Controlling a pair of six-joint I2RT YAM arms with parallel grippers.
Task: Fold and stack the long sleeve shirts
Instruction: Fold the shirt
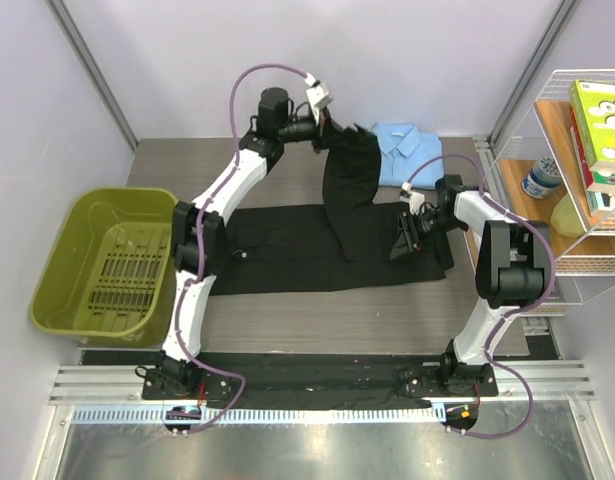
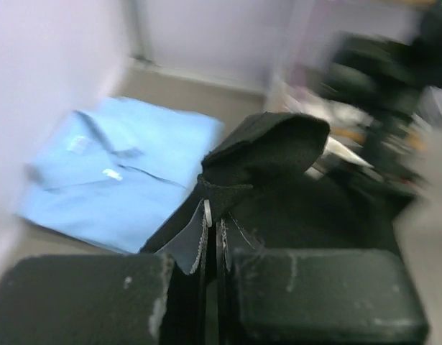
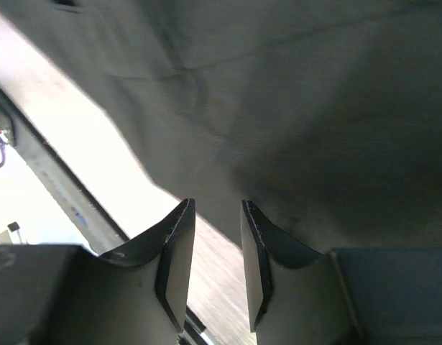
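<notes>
Right gripper (image 3: 215,208) is hovering at the right edge of the black shirt (image 1: 277,250), jaws partly apart, nothing seen between them. Black shirt is lying spread across the table (image 1: 317,320), one part being held up farther back by the left gripper (image 2: 212,215), clenched on the cloth. Light blue shirt (image 1: 407,150) is lying folded just behind, by the far wall.

Two shirts, one black shirt (image 1: 287,250) and one light blue shirt (image 1: 407,150), plus one green bin (image 1: 77,235).

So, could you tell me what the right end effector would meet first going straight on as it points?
Probably the black shirt just ahead of the right end effector; depth is unclear.
</notes>
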